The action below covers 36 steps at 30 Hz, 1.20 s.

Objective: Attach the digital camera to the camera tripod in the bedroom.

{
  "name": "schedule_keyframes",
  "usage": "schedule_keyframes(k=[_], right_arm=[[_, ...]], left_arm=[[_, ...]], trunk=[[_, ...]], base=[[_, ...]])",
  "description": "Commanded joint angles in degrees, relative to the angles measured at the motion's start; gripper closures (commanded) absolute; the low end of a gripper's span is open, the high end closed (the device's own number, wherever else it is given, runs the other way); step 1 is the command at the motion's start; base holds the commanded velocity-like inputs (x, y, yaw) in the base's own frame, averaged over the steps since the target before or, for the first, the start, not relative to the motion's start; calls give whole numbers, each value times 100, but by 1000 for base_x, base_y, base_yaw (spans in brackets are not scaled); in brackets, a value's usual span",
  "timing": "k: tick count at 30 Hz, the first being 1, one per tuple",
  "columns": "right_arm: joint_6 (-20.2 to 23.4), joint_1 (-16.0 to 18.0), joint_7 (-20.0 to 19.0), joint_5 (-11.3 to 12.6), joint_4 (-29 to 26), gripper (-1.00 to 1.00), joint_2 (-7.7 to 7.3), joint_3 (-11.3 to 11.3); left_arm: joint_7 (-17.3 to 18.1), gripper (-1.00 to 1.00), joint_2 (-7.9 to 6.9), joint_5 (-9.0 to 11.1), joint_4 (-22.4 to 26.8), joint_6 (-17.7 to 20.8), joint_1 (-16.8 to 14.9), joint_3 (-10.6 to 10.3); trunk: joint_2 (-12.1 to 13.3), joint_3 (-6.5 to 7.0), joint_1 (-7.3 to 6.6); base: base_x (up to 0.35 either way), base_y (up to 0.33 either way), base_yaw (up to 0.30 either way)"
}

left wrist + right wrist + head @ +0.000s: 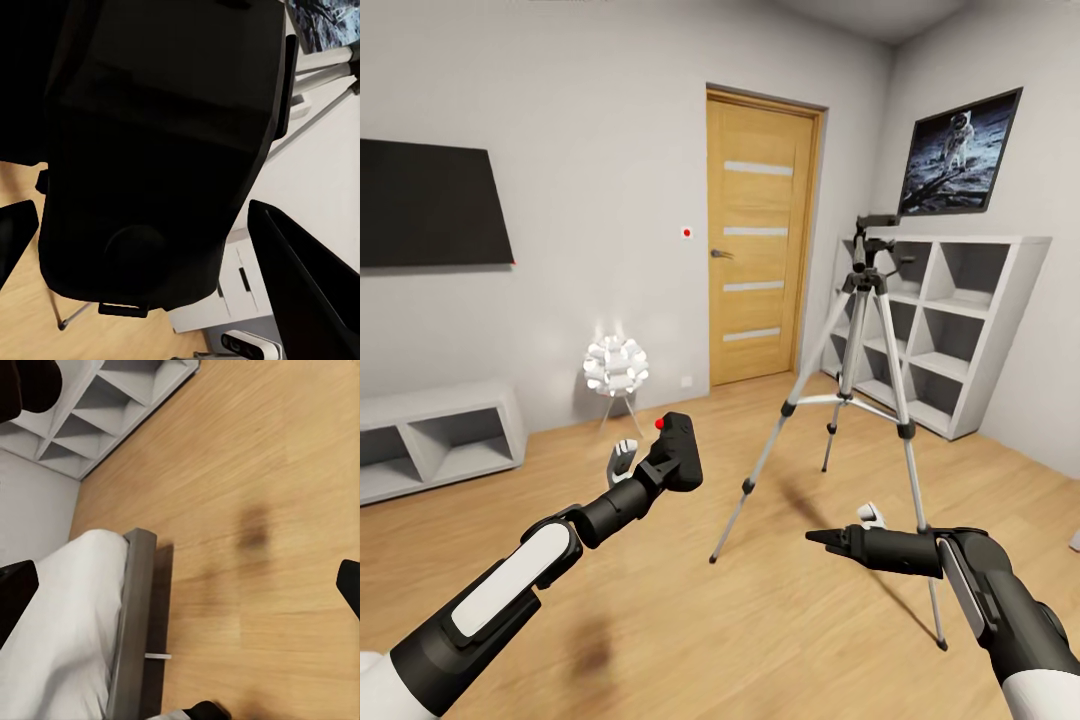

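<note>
the left hand (660,462) is pinching the digital camera (678,450), holding it up in the air in front of the robot with its red dot on top; in the left wrist view the camera's dark body (165,150) sits between that hand's two fingers (307,277). the camera tripod (860,400) stands on the wooden floor (660,600) to the right of the camera and farther back, legs splayed, its black head (872,245) bare and its pan handle sticking out near the top. the camera and the tripod head are well apart, the head being clearly higher and off to the right. the right hand (830,540) hangs low near the tripod's front legs, holding nothing; in the head view its fingers look drawn to a point, while the right wrist view shows dark tips at the two edges, so i cannot tell whether it is spread or pressed together. that view also shows the bed frame (135,615) with its white mattress (60,622) and the grey cube shelves (97,412). by my reading, picking up the camera is done and the robot is in the bedroom facing the tripod; what is left is raising the camera, bringing it over the head and seating it there.
</note>
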<state>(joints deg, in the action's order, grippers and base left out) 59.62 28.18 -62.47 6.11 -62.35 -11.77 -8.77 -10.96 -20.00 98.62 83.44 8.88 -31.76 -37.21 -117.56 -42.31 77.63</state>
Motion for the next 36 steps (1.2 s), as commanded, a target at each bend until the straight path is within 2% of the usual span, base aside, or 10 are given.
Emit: schedule_keyframes(k=[1,20,24,27,30,32,36], right_arm=[[38,3,4,28,1,-100,-1,0],[38,3,6,22,4,-100,-1,1],[38,3,28,22,18,-100,1,1],[38,3,186,24,32,-100,10,3],[38,3,343,27,44,-100,18,1],[38,3,560,31,51,-100,35,-1],[38,3,734,32,55,-100,47,-2]], left_arm=[[-32,100,-4,43,8,0,-6,-6],[-126,100,-4,88,-77,0,-6,3],[-423,100,-1,99,-148,0,-6,20],[-1021,100,10,99,-250,-4,-6,43],[-1407,100,38,96,-305,-8,-6,55],[-1784,100,124,79,-358,-14,-6,74],[-2013,100,221,66,-564,-14,-6,82]], trunk=[[39,12,-23],[801,353,-441],[961,425,-529],[1081,479,-594],[1202,533,-660],[1282,569,-704],[1442,641,-792]], base=[[0,0,0],[0,0,0],[0,0,0],[0,0,0],[0,0,0],[0,0,0],[0,0,0]])
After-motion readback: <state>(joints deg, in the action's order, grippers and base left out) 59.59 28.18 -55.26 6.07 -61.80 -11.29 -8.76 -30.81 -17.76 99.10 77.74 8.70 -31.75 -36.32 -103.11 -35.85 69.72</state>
